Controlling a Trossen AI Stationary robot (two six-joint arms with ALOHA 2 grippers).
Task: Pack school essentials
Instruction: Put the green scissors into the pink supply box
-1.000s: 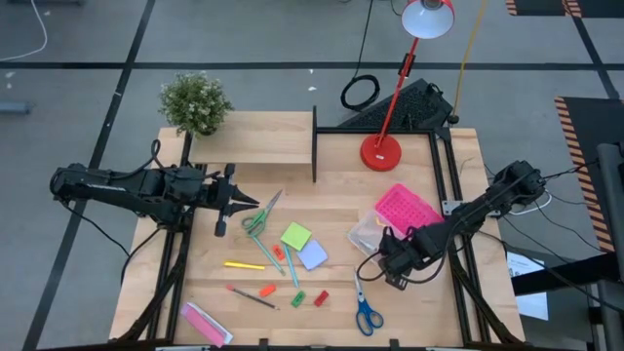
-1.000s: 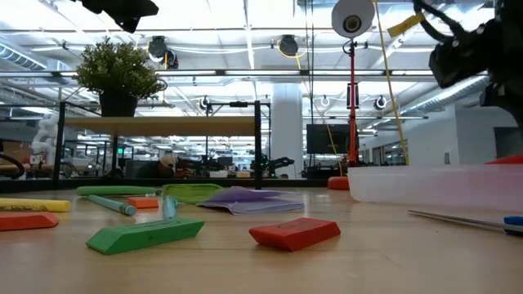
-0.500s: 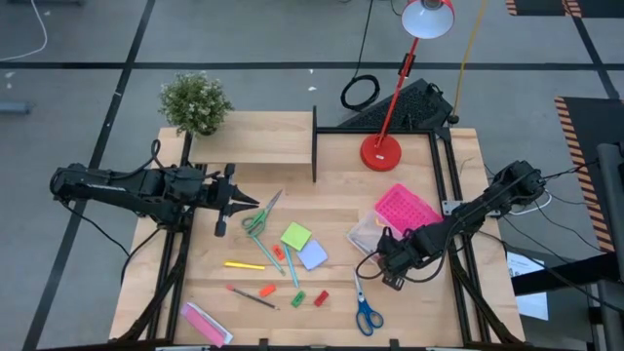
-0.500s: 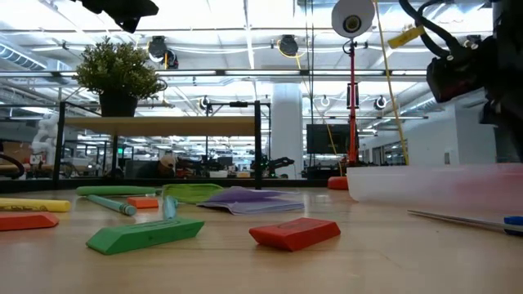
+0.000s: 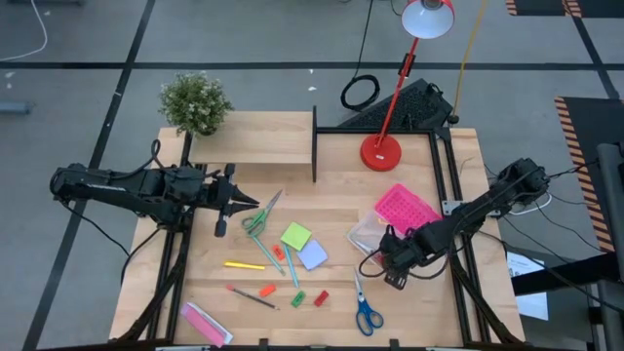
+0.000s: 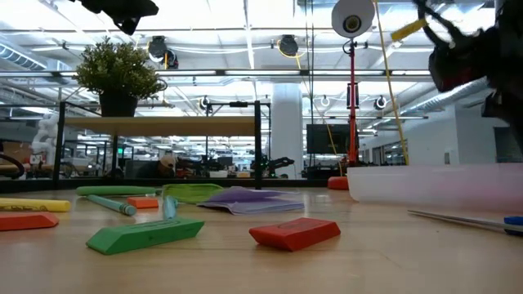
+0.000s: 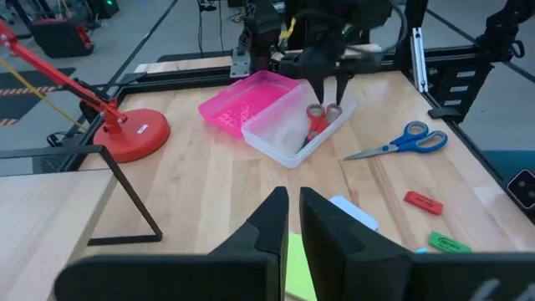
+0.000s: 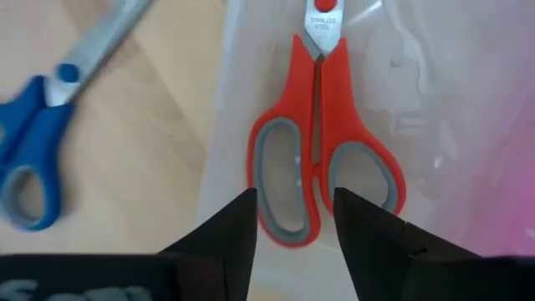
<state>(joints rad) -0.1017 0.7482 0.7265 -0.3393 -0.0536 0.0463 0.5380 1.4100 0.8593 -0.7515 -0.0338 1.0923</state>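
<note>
Red-handled scissors (image 8: pixel 322 142) lie flat in the clear box (image 5: pixel 367 234) at the table's right. My right gripper (image 8: pixel 292 226) hangs open just above their handle loops, one finger over each side, and also shows in the left wrist view (image 7: pixel 330 90). My left gripper (image 5: pixel 253 205) waits shut at the table's left, next to the green-handled scissors (image 5: pixel 260 216). On the wood lie the blue-handled scissors (image 5: pixel 367 312), a green pad (image 5: pixel 295 236), a pale-blue pad (image 5: pixel 312 255), a yellow pen (image 5: pixel 244 264), a teal pen (image 5: pixel 291 266), a red pencil (image 5: pixel 252 296) and small red (image 5: pixel 321 297), green (image 5: pixel 297 298) and orange (image 5: pixel 267 290) blocks.
The pink perforated lid (image 5: pixel 405 207) lies against the box's far right side. A red desk lamp (image 5: pixel 380 151) stands at the back, with a wooden shelf (image 5: pixel 253 146) and a potted plant (image 5: pixel 195 102) at the back left. A pink-and-white packet (image 5: pixel 205 324) lies at the near left edge.
My right gripper has shifted slightly above the clear box, dipping a little and rising again; it shows blurred in the low view now. The things on the table lie as they did.
</note>
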